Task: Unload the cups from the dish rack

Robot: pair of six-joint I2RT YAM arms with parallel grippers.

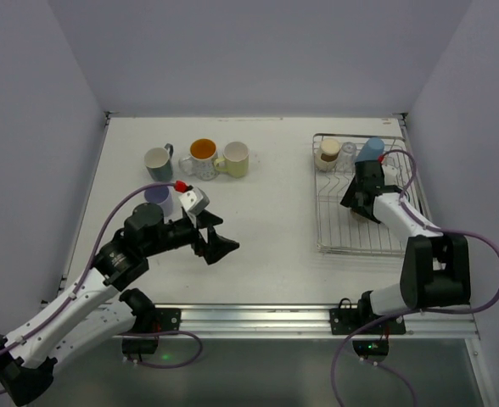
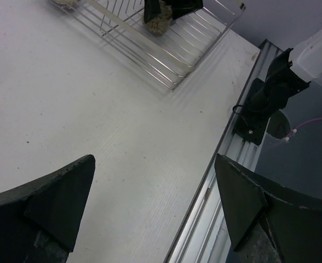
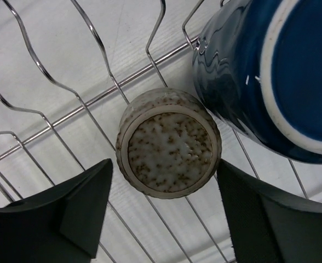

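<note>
My right gripper (image 3: 165,164) hangs over the dish rack (image 1: 361,251) with its jaws spread, pinching nothing. A speckled beige cup (image 3: 169,142) sits between my two fingers, its round end facing me, with a sliver of room on the left and almost none on the right. Just past my right finger a navy cup (image 3: 265,76) crowds the speckled one, so that side is tight, while the left side is bare wire. Farther ahead, by the rack's far rim, stand a cream cup (image 1: 327,154) and a clear glass (image 1: 348,150). My left gripper (image 2: 154,161) is spread wide and empty over open table (image 2: 68,98). The table's front rail (image 2: 196,241) runs close by its right finger, and the rack's near corner is well ahead.
</note>
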